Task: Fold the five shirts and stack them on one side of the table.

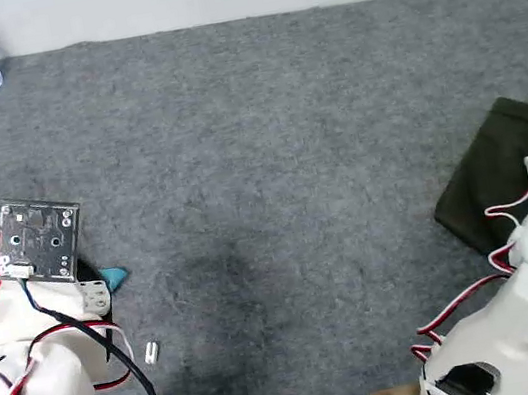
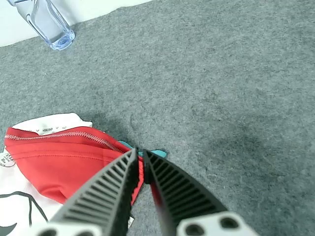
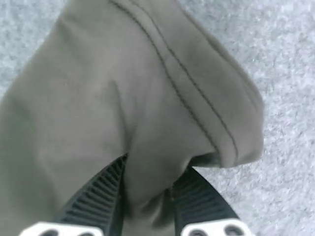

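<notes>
Our right gripper (image 3: 156,164) jaws clamp the olive shirt (image 3: 123,88). Left gripper (image 2: 140,155) jaws sit narrow over the red shirt (image 2: 54,157). We judge stacking unstarted.

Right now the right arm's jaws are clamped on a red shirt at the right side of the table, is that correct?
Not quite. The right wrist view shows the right arm's jaws clamped on a dark olive shirt, not a red one, at the right side of the table. The red shirt lies over by the left arm.
</notes>
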Robot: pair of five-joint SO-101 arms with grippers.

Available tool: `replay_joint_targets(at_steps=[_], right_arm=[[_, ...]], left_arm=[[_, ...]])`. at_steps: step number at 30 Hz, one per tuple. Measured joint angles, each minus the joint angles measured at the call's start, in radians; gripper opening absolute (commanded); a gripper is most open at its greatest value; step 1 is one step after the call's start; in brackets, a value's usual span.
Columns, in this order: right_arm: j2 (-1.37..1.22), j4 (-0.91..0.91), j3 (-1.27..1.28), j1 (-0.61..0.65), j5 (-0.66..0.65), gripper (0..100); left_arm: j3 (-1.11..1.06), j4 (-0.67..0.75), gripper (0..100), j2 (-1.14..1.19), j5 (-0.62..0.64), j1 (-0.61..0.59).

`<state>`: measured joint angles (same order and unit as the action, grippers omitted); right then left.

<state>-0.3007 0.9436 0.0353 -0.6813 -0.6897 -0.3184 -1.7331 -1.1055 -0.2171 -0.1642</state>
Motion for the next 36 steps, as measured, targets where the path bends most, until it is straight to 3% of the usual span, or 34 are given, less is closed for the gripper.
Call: replay_joint_targets(at_steps=[4, 8, 14, 20, 22, 26, 36], right_arm=[[0.011, 0.000, 0.000, 0.000, 0.002, 37.0], [0.084, 0.029, -0.015, -0.017, 0.080, 37.8], [0.224, 0.055, -0.023, -0.018, 0.193, 29.2], [0.296, 0.190, -0.008, 0.072, 0.213, 0.0], [0.313, 0.227, 0.028, 0.133, 0.212, 4.2], [0.370, 0.338, 0.114, 0.235, 0.218, 1.3], [0.721, 0.516, 0.282, 0.308, 0.218, 0.8]], left_arm=[[0.000, 0.000, 2, 0.000, 0.000, 0.000], [0.000, 0.000, 2, 0.000, 0.000, 0.000], [0.000, 0.000, 2, 0.000, 0.000, 0.000], [0.000, 0.000, 1, 0.000, 0.000, 0.000], [0.000, 0.000, 1, 0.000, 0.000, 0.000], [0.000, 0.000, 1, -0.005, 0.000, -0.037], [-0.003, 0.000, 1, -0.009, -0.094, -0.354]])
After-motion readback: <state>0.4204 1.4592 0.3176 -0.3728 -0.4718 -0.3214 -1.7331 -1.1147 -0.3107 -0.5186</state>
